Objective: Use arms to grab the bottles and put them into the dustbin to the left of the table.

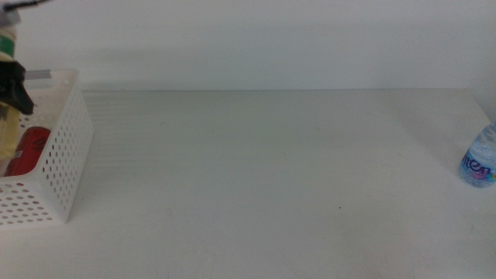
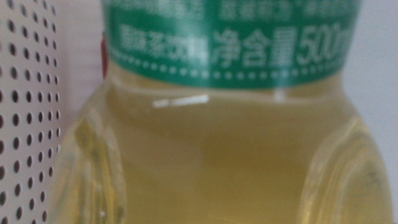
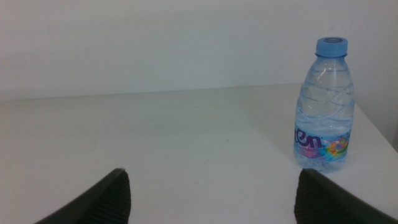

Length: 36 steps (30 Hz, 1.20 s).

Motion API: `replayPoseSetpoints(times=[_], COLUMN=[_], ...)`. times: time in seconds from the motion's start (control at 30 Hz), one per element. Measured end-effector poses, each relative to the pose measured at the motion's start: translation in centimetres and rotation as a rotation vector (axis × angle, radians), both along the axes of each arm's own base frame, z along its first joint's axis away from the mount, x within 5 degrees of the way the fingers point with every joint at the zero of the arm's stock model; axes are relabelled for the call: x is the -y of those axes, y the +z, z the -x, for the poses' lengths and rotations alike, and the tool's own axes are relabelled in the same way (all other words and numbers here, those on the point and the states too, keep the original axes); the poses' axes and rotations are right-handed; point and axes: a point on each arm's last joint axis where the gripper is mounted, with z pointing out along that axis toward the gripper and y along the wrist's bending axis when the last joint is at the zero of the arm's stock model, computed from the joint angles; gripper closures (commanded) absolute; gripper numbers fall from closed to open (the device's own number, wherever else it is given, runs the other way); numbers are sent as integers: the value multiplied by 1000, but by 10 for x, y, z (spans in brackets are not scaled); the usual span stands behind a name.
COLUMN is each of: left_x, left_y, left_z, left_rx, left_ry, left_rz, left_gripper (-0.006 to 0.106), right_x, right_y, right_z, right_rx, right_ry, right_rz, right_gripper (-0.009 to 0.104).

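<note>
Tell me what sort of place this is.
Probably a robot test bench, not a home: a bare white table against a blank wall, a perforated white basket at its left edge holding a red can, and a lone water bottle ahead of the open right tool.

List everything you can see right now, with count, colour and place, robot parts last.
dustbin: one, white with perforated sides, at the table's left edge.
red can: one, red, lying inside the dustbin.
tea bottle: one, yellow liquid with a green label, over the dustbin's interior, filling the left wrist view.
water bottle: one, clear with a blue cap, upright at the table's right edge.
table: one, white.
left claw: one, dark, above the dustbin holding the tea bottle.
right claw: one, dark, open, well above the table, facing the water bottle and clear of it.
</note>
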Motion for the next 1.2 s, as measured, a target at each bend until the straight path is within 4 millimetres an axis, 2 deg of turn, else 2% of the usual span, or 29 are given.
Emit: replayPoseSetpoints(times=[0.47,0.6,0.7,0.8,0.97,1.03,1.2], left_x=[-13,-16,-17,-17,-17,-17,-15], left_y=[-63,-76,-83,-88,-94,-94,-88], left_z=[-28,-32,-34,-36,-37,-38,-38], left_rx=[-117,-140,-152,-160,-177,-172,-153], left_ry=[-5,-6,-8,-8,-12,-10,0], left_rz=[-2,-10,-10,-8,-2,-1,27], left_gripper=[105,100,88,69,24,10,10], right_x=[0,0,0,0,0,0,0], right_y=[0,0,0,0,0,0,0], right_z=[0,0,0,0,0,0,0], right_rx=[0,0,-1,-1,-1,-1,-1], right_ry=[0,0,0,0,0,0,0], right_rz=[0,0,0,0,0,0,0], right_gripper=[25,25,25,25,25,25,25])
